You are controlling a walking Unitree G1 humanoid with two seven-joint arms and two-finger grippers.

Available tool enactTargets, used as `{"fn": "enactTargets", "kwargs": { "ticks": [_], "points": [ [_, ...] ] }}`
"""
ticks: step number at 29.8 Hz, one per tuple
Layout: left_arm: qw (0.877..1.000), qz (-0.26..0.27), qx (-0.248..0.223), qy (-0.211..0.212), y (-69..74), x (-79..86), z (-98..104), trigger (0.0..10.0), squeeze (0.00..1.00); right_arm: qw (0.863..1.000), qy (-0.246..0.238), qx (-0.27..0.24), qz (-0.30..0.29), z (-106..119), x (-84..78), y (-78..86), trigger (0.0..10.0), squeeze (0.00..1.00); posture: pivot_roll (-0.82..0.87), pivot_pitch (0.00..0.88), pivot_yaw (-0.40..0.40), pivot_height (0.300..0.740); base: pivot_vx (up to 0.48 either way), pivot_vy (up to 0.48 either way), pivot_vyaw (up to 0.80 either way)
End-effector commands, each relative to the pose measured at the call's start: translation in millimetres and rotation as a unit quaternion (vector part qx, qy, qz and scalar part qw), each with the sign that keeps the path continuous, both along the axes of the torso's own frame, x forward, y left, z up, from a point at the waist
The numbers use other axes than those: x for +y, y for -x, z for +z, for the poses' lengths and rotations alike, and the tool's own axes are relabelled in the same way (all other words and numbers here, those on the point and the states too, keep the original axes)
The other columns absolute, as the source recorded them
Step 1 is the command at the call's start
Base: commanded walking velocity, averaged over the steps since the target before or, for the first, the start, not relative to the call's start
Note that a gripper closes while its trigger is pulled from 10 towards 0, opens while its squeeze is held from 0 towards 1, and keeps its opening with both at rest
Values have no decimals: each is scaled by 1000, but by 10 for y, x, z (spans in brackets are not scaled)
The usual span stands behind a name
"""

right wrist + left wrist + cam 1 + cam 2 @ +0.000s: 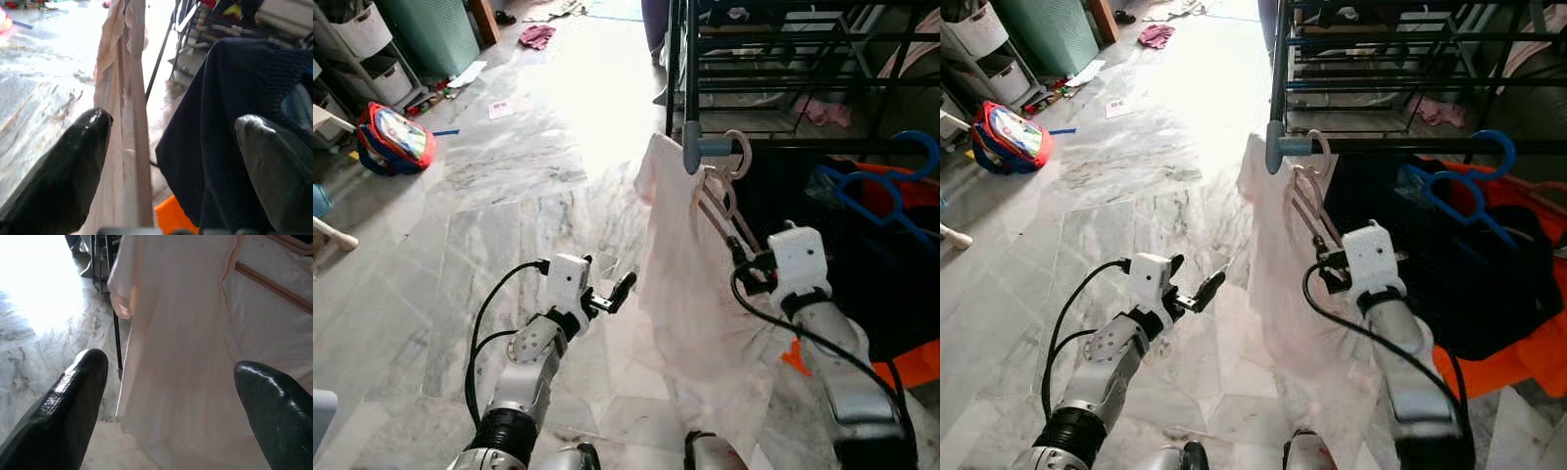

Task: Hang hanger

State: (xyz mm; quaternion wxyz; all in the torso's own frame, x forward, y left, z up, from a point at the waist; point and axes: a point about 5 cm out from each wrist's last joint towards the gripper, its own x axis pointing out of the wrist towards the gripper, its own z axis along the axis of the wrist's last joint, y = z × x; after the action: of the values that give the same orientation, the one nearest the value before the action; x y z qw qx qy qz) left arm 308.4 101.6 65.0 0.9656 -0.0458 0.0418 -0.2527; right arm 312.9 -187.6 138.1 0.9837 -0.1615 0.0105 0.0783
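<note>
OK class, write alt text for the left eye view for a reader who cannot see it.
A pale pink shirt on a hanger hangs from a dark rack over a marble floor. The right gripper is open beside the hanger; the left gripper is open near the shirt.

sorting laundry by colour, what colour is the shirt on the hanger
Pale pink, almost white; the shirt shows best in the left wrist view.
</note>
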Motion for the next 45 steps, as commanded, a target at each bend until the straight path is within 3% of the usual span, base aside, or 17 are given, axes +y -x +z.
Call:
{"fn": "enactTargets", "kwargs": {
  "ticks": [1, 2, 7, 14, 22, 30, 45],
  "points": [
    [1000, 12, 9, -1, 24, 43, -69, 10000, 0, 1000, -12, 12, 6, 1, -13, -77, 1843, 0, -219, 204, 58, 740, 0, 0, 0],
    [1000, 12, 10, -1, 31, 40, -81, 10000, 0, 1000, -11, 16, 9, 13, -11, -114, 0, 0, -219, 204, 58, 740, 0, 0, 0],
    [1000, 13, 18, -3, 44, 15, -130, 10000, 0, 999, -13, 31, 18, 57, 2, -260, 0, 0, -221, 200, 51, 740, 0, 0, 0],
    [1000, 11, 25, -6, 53, -36, -183, 10000, 0, 996, -66, 53, 13, 88, 35, -405, 0, 0, -221, 196, 44, 740, 0, 0, 0],
    [999, 8, 30, -14, 39, -45, -206, 10000, 0, 991, -102, 81, 13, 14, 55, -417, 0, 0, -229, 195, 49, 740, 0, 0, 0],
    [999, 3, 32, -20, 41, -72, -220, 10000, 0, 990, -94, 103, 18, -38, 14, -398, 0, 0, -235, 195, 48, 740, 0, 0, 0],
    [999, 4, 35, -19, 56, -113, -246, 10000, 0, 991, -92, 97, 15, -18, -8, -387, 0, 0, -243, 192, 35, 740, 0, 0, 0]
  ]
}}
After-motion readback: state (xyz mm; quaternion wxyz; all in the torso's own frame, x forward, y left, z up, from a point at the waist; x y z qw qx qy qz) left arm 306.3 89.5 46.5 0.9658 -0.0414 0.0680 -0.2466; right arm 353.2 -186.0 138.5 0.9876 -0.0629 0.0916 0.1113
